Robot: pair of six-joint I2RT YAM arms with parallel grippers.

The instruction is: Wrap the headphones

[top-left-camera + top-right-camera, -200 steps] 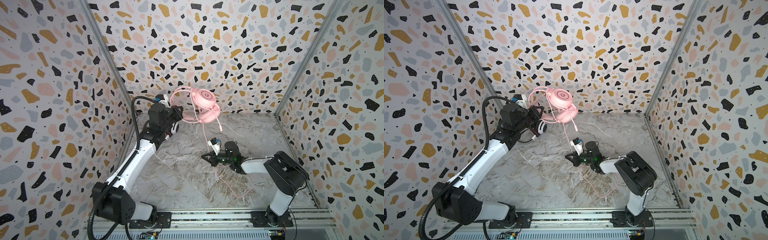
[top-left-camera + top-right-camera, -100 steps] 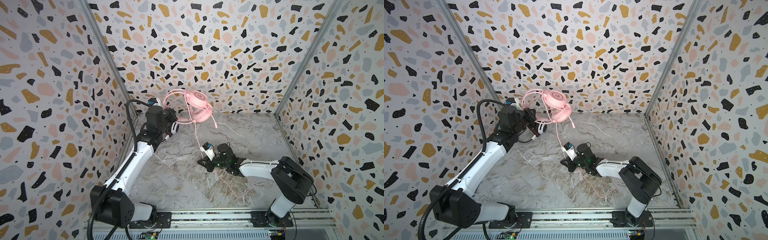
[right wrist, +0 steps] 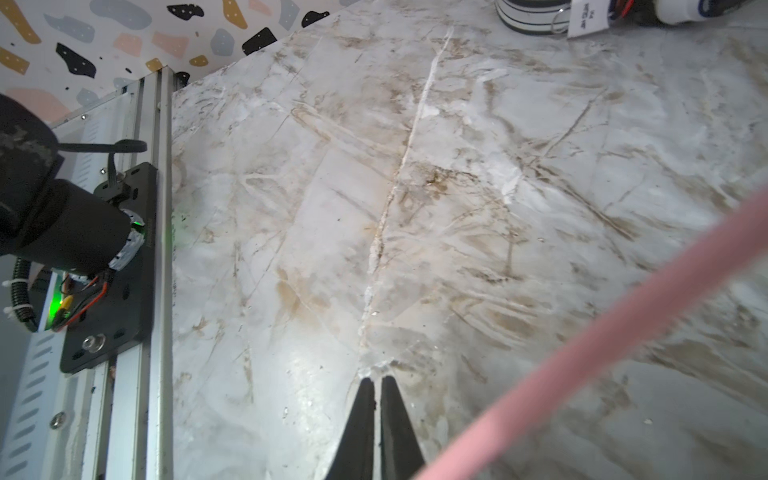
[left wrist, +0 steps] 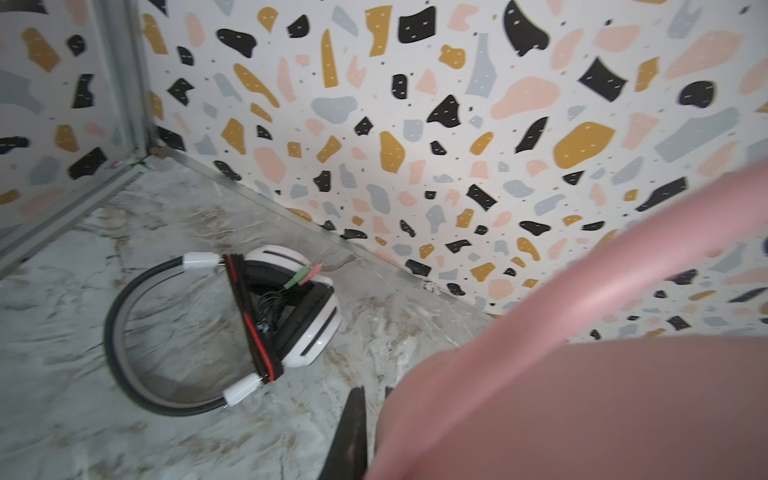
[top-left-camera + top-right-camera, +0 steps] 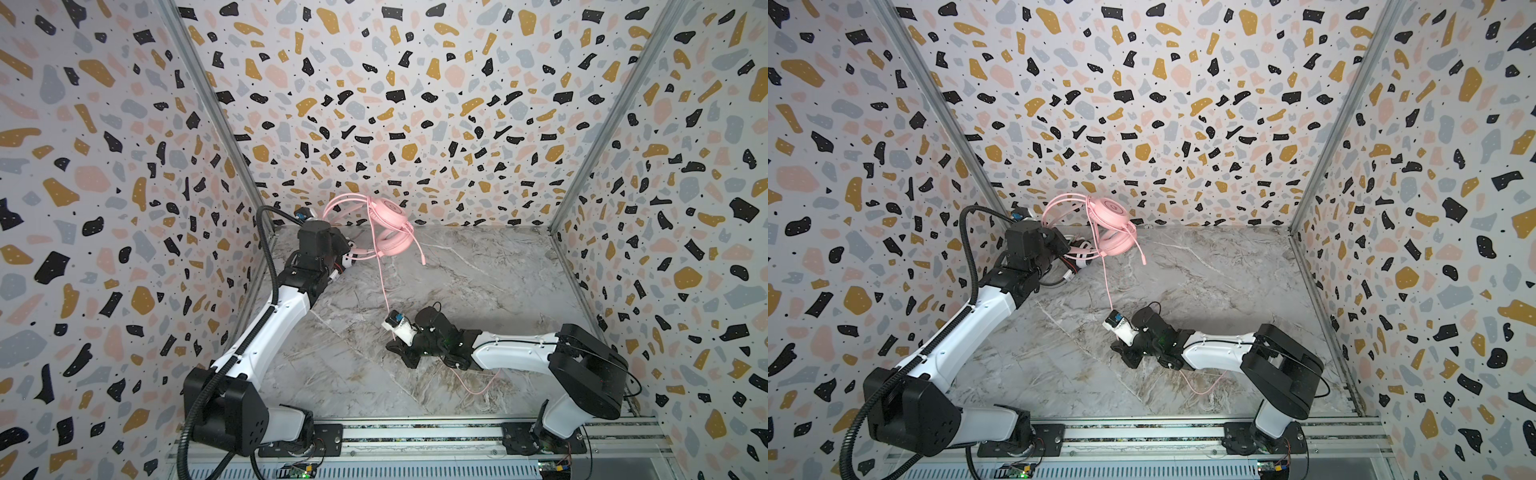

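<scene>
My left gripper point(image 5: 348, 250) point(image 5: 1069, 247) is shut on the pink headphones point(image 5: 388, 216) point(image 5: 1113, 212) and holds them in the air by the back wall. In the left wrist view their pink body point(image 4: 582, 395) covers most of the gripper point(image 4: 372, 390). The pink cable point(image 5: 382, 282) point(image 3: 602, 332) hangs down to my right arm's wrist and trails behind it. Low over the table, my right gripper point(image 5: 395, 349) point(image 5: 1121, 351) point(image 3: 376, 380) is shut with nothing between its tips. The white headphones point(image 4: 266, 307) point(image 5: 1079, 253) lie in the back left corner with their cable wound round them.
Patterned walls enclose the marble table point(image 5: 478, 282) on three sides. The metal rail point(image 5: 415, 434) with both arm bases runs along the front edge. The left arm's base point(image 3: 62, 232) shows in the right wrist view.
My right gripper has slid left and toward the front edge, and the cable has followed it. The pink headphones have turned a little and shifted slightly left in my left gripper.
</scene>
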